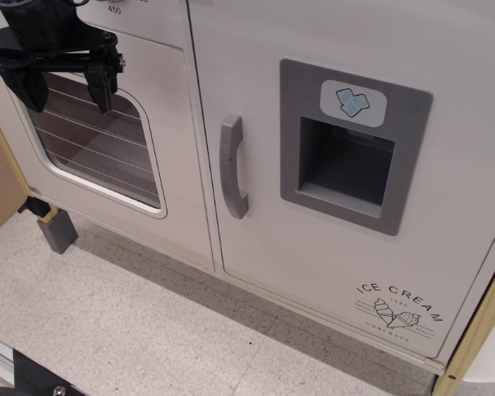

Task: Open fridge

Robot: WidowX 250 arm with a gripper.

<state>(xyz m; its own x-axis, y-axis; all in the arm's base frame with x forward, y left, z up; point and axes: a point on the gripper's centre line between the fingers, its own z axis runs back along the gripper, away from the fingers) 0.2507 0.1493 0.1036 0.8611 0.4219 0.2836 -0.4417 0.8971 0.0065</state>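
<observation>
The fridge door (297, 49) is a large white panel filling the right of the view, and it looks shut. It has a vertical grey handle (233, 167) near its left edge, a grey square dispenser recess (346, 161), a blue ice-cube sticker (353, 103) and an "ICE CREAM" logo (400, 312) at the lower right. My black gripper (64, 87) hangs at the top left in front of the oven window, well left of the fridge handle. Its fingers (99, 82) are spread apart and hold nothing.
The white oven door (169, 165) with a racked window (95, 140) stands left of the fridge. A grey block foot (58, 231) sits below it on the speckled floor (148, 322). A wooden edge (474, 338) runs along the lower right.
</observation>
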